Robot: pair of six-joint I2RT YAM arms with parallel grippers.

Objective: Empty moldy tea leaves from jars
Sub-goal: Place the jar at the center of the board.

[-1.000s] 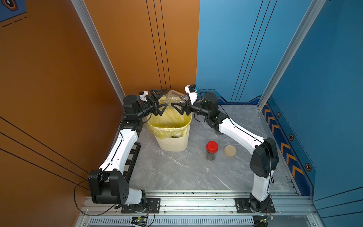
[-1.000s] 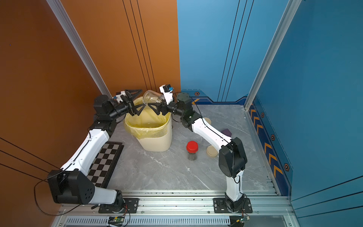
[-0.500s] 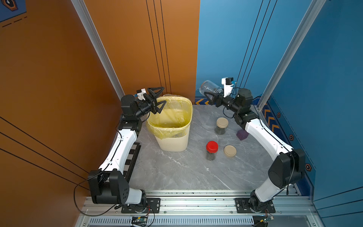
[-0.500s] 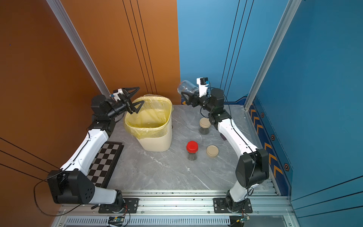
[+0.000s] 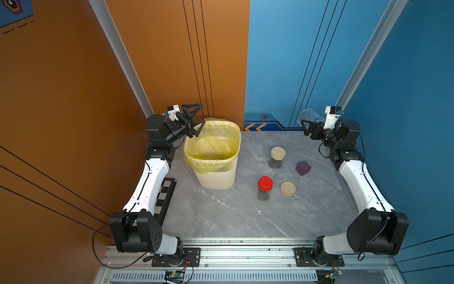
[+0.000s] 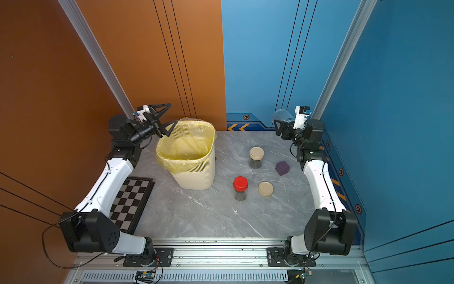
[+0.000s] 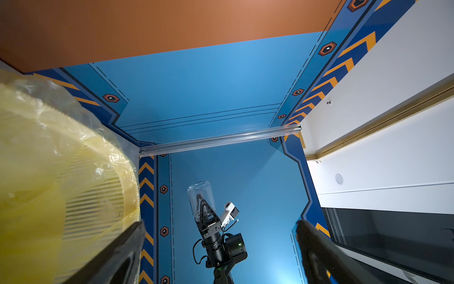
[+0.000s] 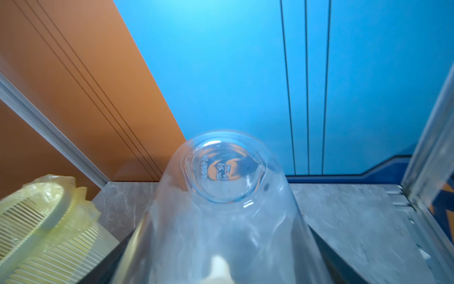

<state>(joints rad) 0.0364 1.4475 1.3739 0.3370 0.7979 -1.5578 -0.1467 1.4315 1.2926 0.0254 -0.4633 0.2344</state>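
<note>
My right tool clamps the empty jar, upper right; left tool gapes, holding nothing. I carry it sideways high above the worktop.

On the table the bin stands left; right of it the far jar is behind the near jar. Right of them lie the cube and, nearer, the lid.

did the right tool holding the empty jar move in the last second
Yes. The right tool, gripping the clear jar, swung away from over the bin to the far right corner.
</note>
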